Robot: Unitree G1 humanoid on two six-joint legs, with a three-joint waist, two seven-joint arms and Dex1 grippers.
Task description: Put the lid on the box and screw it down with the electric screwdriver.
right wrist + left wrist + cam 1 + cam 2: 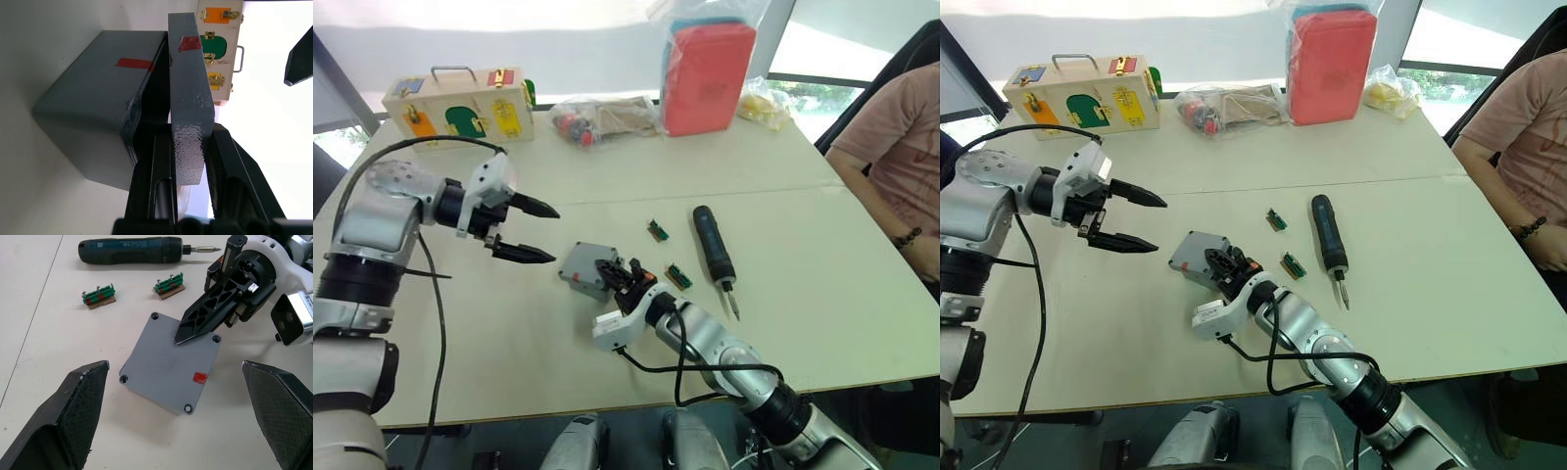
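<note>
The right pincer (188,161) grips the grey lid (168,363) over the box (93,117). The left pincer (536,231) hovers wide open. The electric screwdriver (713,245) lies on the tabletop (803,196), bit toward the robot.

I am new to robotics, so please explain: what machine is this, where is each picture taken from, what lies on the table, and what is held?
It is a humanoid robot with two arms. Two pictures come from its head, looking down; two come from wrist cameras. The right end effector grips the grey lid by its edge, over the grey box. The left end effector hovers open nearby. On the table lie an electric screwdriver, two green connectors, a wooden latch box and a bagged red case. A person sits alongside.
</note>
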